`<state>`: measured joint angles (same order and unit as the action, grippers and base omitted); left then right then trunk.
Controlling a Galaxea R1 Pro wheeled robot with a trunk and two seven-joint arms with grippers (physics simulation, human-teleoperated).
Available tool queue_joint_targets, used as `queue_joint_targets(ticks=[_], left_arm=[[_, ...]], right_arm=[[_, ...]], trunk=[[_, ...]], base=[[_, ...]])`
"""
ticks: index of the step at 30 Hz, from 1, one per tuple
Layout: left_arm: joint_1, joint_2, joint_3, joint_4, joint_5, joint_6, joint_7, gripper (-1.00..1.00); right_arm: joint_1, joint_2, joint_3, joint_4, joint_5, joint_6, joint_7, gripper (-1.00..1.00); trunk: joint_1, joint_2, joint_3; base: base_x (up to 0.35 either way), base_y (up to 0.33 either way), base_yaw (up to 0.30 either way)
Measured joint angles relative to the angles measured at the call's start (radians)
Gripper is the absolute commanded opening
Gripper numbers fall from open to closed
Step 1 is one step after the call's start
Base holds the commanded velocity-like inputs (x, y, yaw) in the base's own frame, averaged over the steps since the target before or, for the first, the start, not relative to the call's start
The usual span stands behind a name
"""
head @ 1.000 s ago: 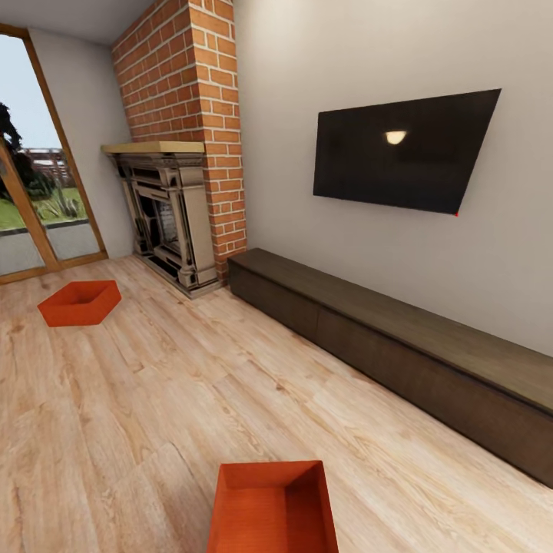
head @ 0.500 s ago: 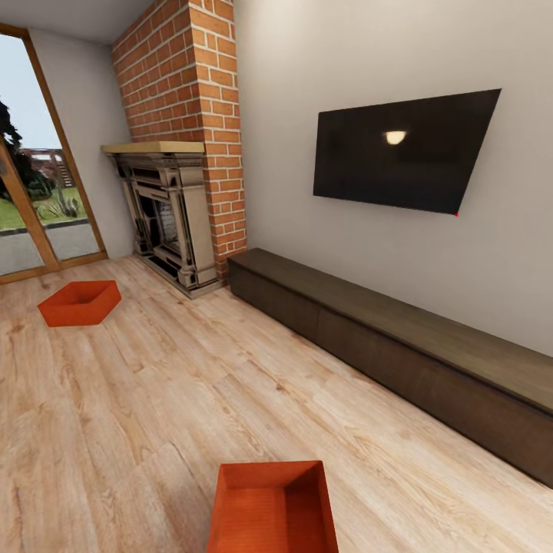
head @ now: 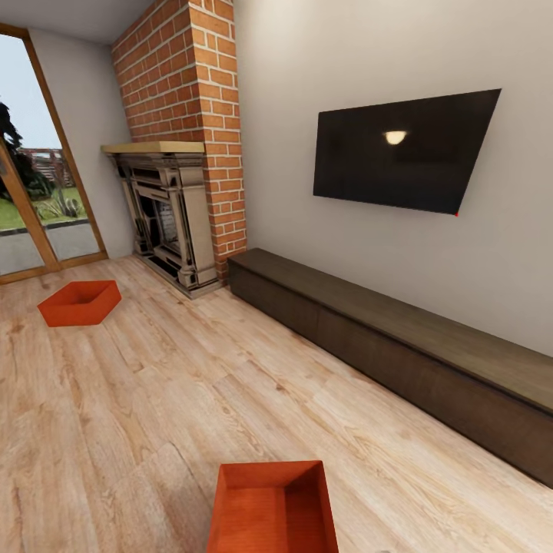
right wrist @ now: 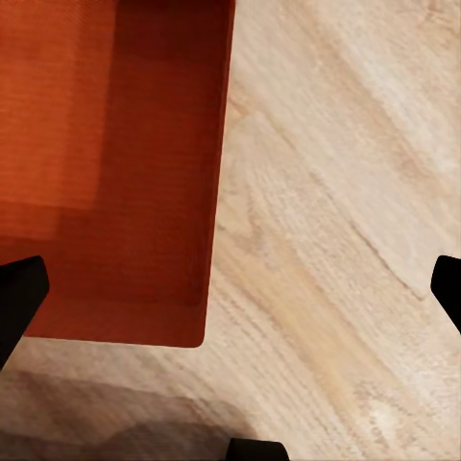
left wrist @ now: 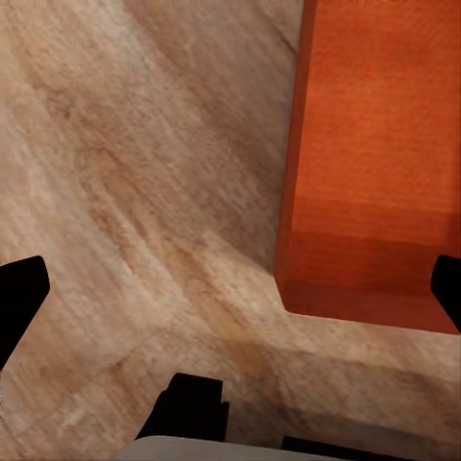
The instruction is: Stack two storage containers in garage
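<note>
In the head view, two orange-red storage containers sit on the light wood-plank flooring of the living room. One container [head: 81,302] is far off, near the glass door. The other container [head: 273,507] lies close, at the view's lower edge. The left wrist view looks down on one end of this near container [left wrist: 375,154], and my left gripper [left wrist: 233,293] hangs open above the planks beside it. In the right wrist view the near container [right wrist: 115,163] shows its other end. There my right gripper [right wrist: 233,293] is open too, with nothing between its black fingertips [right wrist: 19,298].
A red-brick fireplace [head: 177,215] stands at the back, with a glass door [head: 38,200] to its left. A long low dark-brown cabinet [head: 399,346] runs along the right wall under a black TV [head: 403,150]. Open plank flooring [head: 153,384] lies between the two containers.
</note>
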<state>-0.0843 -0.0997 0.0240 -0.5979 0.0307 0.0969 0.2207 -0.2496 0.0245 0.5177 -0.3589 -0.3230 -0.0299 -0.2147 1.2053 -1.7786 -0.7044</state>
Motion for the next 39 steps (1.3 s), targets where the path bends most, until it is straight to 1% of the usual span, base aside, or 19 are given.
queue_joint_targets(ticks=[2, 4, 6, 7, 8, 9, 10, 11, 12, 14, 18, 22, 27, 31, 39], left_arm=[[0.000, -0.001, -0.002, -0.002, -0.001, -0.002, -0.002, 1.00], [-0.001, -0.002, -0.008, -0.024, -0.001, 0.004, -0.008, 1.00], [-0.014, -0.006, -0.009, -0.048, -0.001, 0.017, -0.010, 1.00], [-0.032, -0.009, -0.009, -0.055, 0.000, 0.038, -0.011, 1.00], [-0.063, -0.012, -0.009, -0.045, 0.001, 0.069, -0.012, 1.00], [-0.094, -0.014, -0.009, -0.022, 0.001, 0.094, -0.014, 1.00], [-0.109, -0.015, -0.009, -0.005, 0.002, 0.102, -0.015, 1.00], [-0.137, -0.016, -0.010, 0.036, 0.002, 0.108, -0.016, 1.00], [-0.188, -0.016, -0.010, 0.133, 0.001, 0.081, -0.018, 1.00], [-0.222, -0.014, -0.010, 0.204, 0.001, 0.035, -0.019, 1.00], [-0.247, -0.014, -0.010, 0.245, 0.000, 0.004, -0.019, 1.00], [-0.291, -0.012, -0.010, 0.271, 0.002, 0.012, -0.019, 1.00], [-0.299, -0.013, -0.010, 0.273, 0.003, 0.017, -0.019, 1.00], [-0.301, -0.012, -0.010, 0.260, 0.002, 0.022, -0.019, 1.00], [-0.314, -0.015, -0.009, 0.257, 0.001, 0.020, -0.021, 1.00]], right_arm=[[0.000, -0.002, 0.000, -0.008, 0.000, 0.000, -0.001, 1.00], [-0.003, -0.007, 0.000, -0.013, -0.005, 0.002, -0.002, 1.00], [-0.014, -0.008, 0.000, -0.014, -0.007, 0.006, -0.002, 1.00], [-0.030, -0.007, 0.000, -0.009, -0.009, 0.010, -0.002, 1.00], [-0.053, -0.005, 0.000, 0.000, -0.011, 0.013, -0.003, 1.00], [-0.074, -0.003, -0.001, 0.013, -0.015, 0.016, -0.003, 1.00], [-0.084, -0.002, -0.001, 0.023, -0.017, 0.018, -0.002, 1.00], [-0.097, -0.001, -0.001, 0.044, -0.025, 0.020, -0.002, 1.00], [-0.112, 0.000, -0.001, 0.077, -0.047, 0.021, -0.002, 1.00], [-0.120, 0.000, 0.000, 0.094, -0.062, 0.021, -0.002, 1.00], [-0.137, 0.003, 0.000, 0.106, -0.071, 0.021, -0.002, 1.00], [-0.140, 0.013, 0.000, 0.109, -0.072, 0.022, -0.002, 1.00], [-0.142, 0.015, 0.000, 0.107, -0.071, 0.021, -0.002, 1.00], [-0.169, 0.016, 0.000, 0.108, -0.074, 0.022, -0.002, 1.00], [-0.175, 0.016, -0.001, 0.106, -0.081, 0.015, -0.001, 1.00]], trunk=[[0.000, 0.000, 0.000], [0.000, 0.000, 0.000], [0.000, 0.000, 0.000], [0.000, 0.000, 0.000], [0.000, 0.000, 0.000], [0.000, 0.000, 0.000], [0.000, 0.000, 0.000], [0.000, 0.000, 0.000], [0.000, 0.000, 0.000], [0.000, 0.000, 0.000], [0.000, 0.000, 0.000], [0.000, 0.000, 0.000], [0.000, 0.000, 0.000], [0.000, 0.000, 0.000], [0.000, 0.000, 0.000]], base=[[0.000, 0.000, 0.000], [0.000, 0.000, 0.000], [0.000, 0.000, 0.000], [0.000, 0.000, 0.000], [0.000, 0.000, 0.000], [0.000, 0.000, 0.000], [0.000, 0.000, 0.000], [0.000, 0.000, 0.000], [0.000, 0.000, 0.000], [0.000, 0.000, 0.000], [0.000, 0.000, 0.000], [0.000, 0.000, 0.000], [0.000, 0.000, 0.000], [0.000, 0.000, 0.000], [0.000, 0.000, 0.000]])
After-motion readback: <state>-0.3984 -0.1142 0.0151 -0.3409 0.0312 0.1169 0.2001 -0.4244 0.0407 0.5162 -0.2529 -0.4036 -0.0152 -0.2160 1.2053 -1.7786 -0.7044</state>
